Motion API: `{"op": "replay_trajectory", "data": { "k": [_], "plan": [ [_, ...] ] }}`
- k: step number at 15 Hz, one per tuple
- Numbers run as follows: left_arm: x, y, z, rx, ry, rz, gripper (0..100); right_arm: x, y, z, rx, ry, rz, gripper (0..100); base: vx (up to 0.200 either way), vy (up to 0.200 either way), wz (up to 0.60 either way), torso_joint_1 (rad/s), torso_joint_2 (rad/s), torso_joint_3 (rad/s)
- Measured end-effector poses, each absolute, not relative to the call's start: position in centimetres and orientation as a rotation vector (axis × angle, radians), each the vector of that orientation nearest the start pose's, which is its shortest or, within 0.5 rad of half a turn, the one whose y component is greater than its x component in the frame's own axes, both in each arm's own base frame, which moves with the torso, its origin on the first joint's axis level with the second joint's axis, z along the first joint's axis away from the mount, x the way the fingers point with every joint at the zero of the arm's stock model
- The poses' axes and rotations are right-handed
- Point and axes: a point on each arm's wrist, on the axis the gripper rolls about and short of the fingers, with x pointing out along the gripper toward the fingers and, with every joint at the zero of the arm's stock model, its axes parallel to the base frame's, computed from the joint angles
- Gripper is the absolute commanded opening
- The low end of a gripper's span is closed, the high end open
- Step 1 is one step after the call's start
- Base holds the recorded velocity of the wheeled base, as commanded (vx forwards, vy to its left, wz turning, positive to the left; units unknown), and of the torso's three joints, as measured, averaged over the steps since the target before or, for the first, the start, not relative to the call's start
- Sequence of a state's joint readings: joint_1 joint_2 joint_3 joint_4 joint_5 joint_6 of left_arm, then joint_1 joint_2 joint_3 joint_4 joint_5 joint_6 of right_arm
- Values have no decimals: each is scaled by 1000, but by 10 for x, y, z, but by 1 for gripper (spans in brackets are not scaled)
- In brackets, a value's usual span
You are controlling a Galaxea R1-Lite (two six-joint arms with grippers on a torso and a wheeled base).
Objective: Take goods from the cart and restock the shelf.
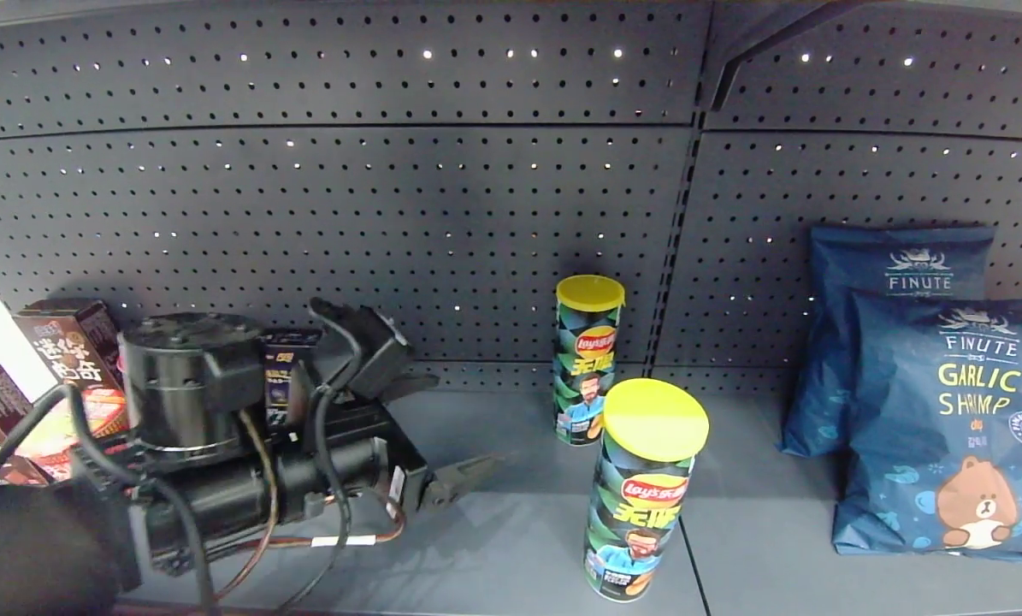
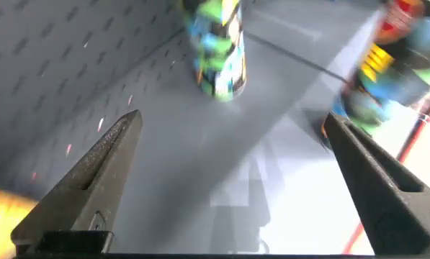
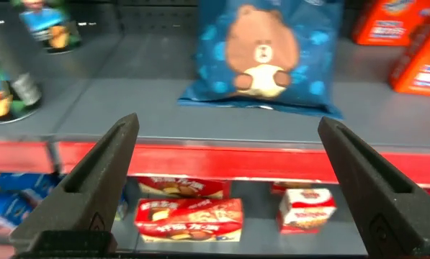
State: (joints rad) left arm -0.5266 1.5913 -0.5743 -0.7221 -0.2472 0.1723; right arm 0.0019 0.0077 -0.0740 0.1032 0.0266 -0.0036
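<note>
Two tall chip cans with yellow lids stand on the grey shelf [image 1: 493, 547]: the back can [image 1: 589, 359] near the pegboard and the front can [image 1: 646, 488] closer to the edge. My left gripper [image 1: 455, 428] hovers low over the shelf to the left of the cans, open and holding nothing. Through the left wrist view, the left gripper [image 2: 234, 119] faces the back can [image 2: 218, 50], with the front can [image 2: 384, 75] blurred off to one side. My right gripper [image 3: 227, 121] is open and empty in front of the red shelf edge [image 3: 236, 162], facing a blue bear bag [image 3: 272, 50].
Two blue snack bags [image 1: 947, 428] lean at the shelf's right. Dark snack boxes [image 1: 74, 359] crowd the left end behind my left arm. Orange-red boxes [image 3: 409, 36] stand beyond the bag. Red boxes [image 3: 189, 216] lie on the lower shelf. Bare shelf floor lies between left gripper and cans.
</note>
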Motion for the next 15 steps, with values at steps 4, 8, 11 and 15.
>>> {"op": "replay_trajectory", "data": {
  "k": [4,8,11,15],
  "plan": [
    [165,-111,171,183,258,-666,100,-28,2,114,-54,23,106,100,0,0,0,0,0,0],
    [134,-93,169,191,275,-647,100,-3,5,182,-89,78,255,100,0,0,0,0,0,0],
    [132,-90,170,188,266,-621,100,30,8,195,-114,209,330,100,0,0,0,0,0,0],
    [140,-94,173,194,266,-593,100,64,29,188,-152,374,408,100,0,0,0,0,0,0]
  ]
}}
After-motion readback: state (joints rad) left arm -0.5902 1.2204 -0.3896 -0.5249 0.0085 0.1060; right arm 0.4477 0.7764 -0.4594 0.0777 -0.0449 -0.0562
